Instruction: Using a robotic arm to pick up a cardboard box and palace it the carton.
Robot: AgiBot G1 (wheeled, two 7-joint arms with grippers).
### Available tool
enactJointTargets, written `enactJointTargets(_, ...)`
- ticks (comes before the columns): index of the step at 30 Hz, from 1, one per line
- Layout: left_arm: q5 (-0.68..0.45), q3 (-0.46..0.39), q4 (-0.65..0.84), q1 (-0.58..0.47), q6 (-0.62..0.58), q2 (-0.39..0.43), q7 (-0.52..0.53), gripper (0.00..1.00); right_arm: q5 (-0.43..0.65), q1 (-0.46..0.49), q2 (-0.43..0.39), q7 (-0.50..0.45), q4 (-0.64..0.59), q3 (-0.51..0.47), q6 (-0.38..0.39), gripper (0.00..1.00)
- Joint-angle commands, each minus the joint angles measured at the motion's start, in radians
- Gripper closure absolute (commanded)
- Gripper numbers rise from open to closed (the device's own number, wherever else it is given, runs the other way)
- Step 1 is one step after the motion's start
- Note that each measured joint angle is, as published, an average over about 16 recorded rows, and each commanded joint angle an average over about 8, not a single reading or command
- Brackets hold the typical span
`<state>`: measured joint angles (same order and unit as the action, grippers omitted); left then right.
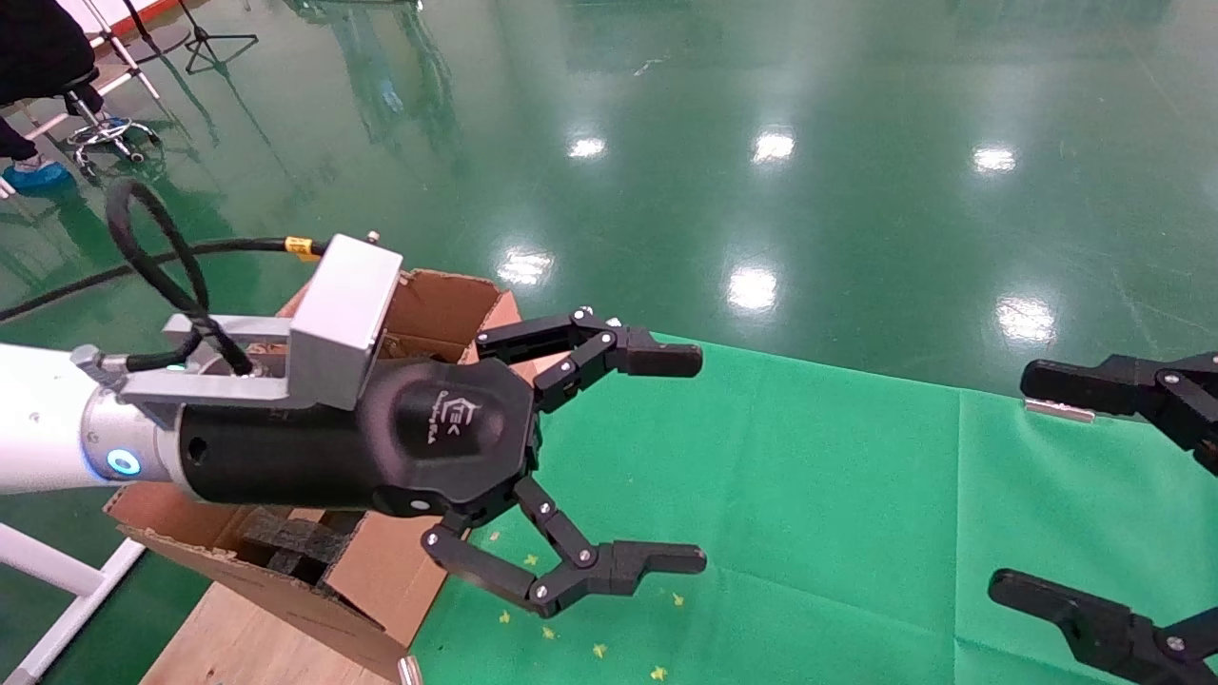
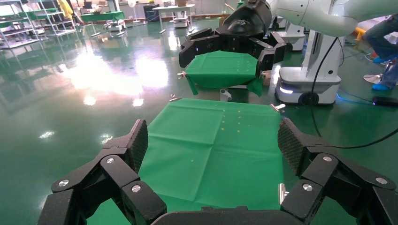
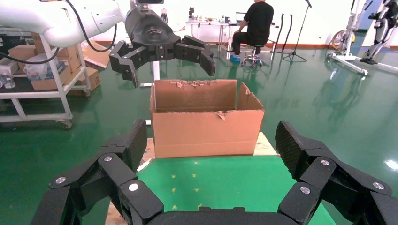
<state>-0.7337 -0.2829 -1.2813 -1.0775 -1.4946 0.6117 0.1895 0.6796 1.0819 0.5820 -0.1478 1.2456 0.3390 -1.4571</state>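
1. Brown carton (image 1: 419, 314) sits right under and behind the left gripper (image 1: 657, 457) — you can see black foam (image 1: 295, 547) inside it.
2. Left gripper is wide open and holds nothing. It hangs just past the carton's rim, over the green cloth (image 1: 809, 495).
3. Right gripper (image 1: 1075, 485) is wide open too, with nothing in it. It waits across the cloth, well apart from the left one.
4. No small box shows in any view, so I cannot tell where it is — maybe it is down in the carton already.
5. What could go wrong: if the left arm swings low, it may bump the torn flaps (image 3: 195, 83) and push the carton off its wooden board (image 1: 238, 637).
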Motion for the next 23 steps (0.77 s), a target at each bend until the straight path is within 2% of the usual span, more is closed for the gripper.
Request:
enactJointTargets(1, 0.000, 0.000, 0.000, 0.000, 0.000, 0.000, 0.000, 0.00, 0.000, 0.000, 0.000, 0.000, 0.000, 0.000, 0.000, 0.00)
enactJointTargets(23, 0.000, 0.000, 0.000, 0.000, 0.000, 0.000, 0.000, 0.00, 0.000, 0.000, 0.000, 0.000, 0.000, 0.000, 0.000, 0.00)
